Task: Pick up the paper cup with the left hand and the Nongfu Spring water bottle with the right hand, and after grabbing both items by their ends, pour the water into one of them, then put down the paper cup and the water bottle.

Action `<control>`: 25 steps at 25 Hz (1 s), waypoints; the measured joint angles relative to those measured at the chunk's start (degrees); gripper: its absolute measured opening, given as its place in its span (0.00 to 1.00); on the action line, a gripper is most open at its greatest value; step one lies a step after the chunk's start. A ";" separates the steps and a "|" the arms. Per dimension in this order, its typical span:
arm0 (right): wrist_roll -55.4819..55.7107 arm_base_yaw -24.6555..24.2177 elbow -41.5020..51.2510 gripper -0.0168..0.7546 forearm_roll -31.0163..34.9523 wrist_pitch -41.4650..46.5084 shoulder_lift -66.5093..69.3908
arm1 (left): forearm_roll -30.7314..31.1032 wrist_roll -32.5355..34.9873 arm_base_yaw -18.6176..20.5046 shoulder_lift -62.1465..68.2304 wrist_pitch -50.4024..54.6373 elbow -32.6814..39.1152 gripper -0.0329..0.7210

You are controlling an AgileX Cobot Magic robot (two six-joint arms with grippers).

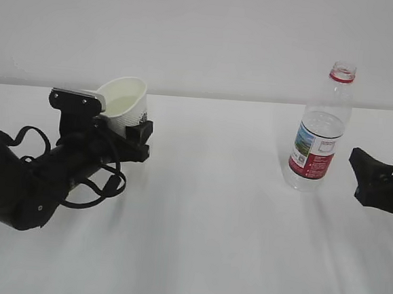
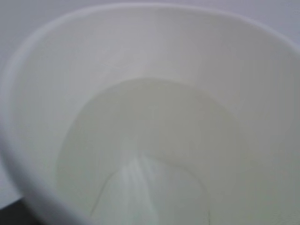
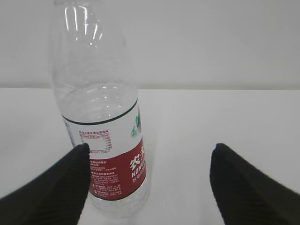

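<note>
A: Where is the cup?
B: At nine o'clock above the tabletop, tilted, its mouth turned toward the camera, gripped in the left gripper, whose jaws stand fairly wide around its body. A little water lies inside.
A: And the bottle?
B: Upright at three o'clock, uncapped. The right gripper is spread wide and holds nothing; its left finger is just beside the label, the other well apart.

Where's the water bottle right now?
The water bottle stands upright on the right of the white table, just in front of the open right gripper, far from the paper cup.
</note>
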 joint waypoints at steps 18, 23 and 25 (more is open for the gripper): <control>0.00 0.00 0.00 0.79 -0.42 0.00 0.00 | -0.12 0.09 8.91 0.00 0.00 0.00 0.74; 0.00 0.00 0.00 0.79 -0.42 0.00 0.00 | -0.79 0.13 9.80 0.00 0.00 0.00 0.74; 0.00 0.00 0.00 0.79 -0.42 0.00 0.00 | -1.63 0.13 9.89 0.00 0.12 0.00 0.74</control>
